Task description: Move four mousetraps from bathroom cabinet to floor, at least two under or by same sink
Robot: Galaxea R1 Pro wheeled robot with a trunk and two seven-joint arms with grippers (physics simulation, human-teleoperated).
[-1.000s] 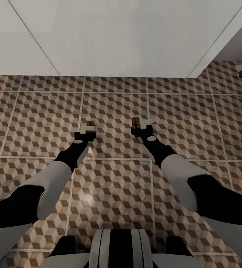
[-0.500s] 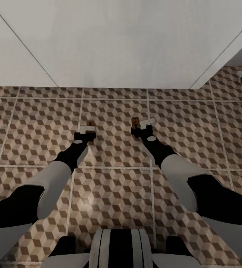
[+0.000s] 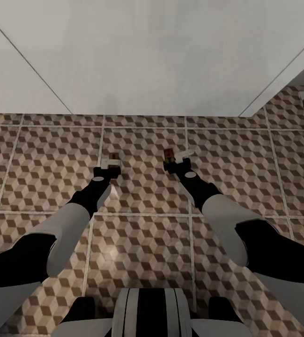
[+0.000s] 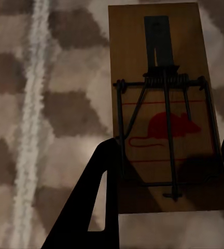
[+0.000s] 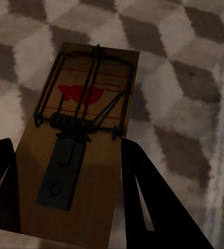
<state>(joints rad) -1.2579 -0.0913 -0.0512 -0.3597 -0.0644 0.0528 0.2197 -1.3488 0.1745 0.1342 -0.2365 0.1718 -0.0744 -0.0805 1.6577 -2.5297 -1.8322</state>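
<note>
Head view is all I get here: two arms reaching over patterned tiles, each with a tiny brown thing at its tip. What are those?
Observer: Mousetraps. The left wrist view shows the left mousetrap as a wooden board with a wire spring and a red mouse printed on it.
Operator: Is the other one the same?
Observer: Yes, the right mousetrap has the same red mouse and wire bar, and a dark metal plate at the end nearer the camera.
Operator: Are they actually held?
Observer: The right gripper has one dark finger on each side of its board, over the bathroom floor. The left gripper straddles its board likewise.
</note>
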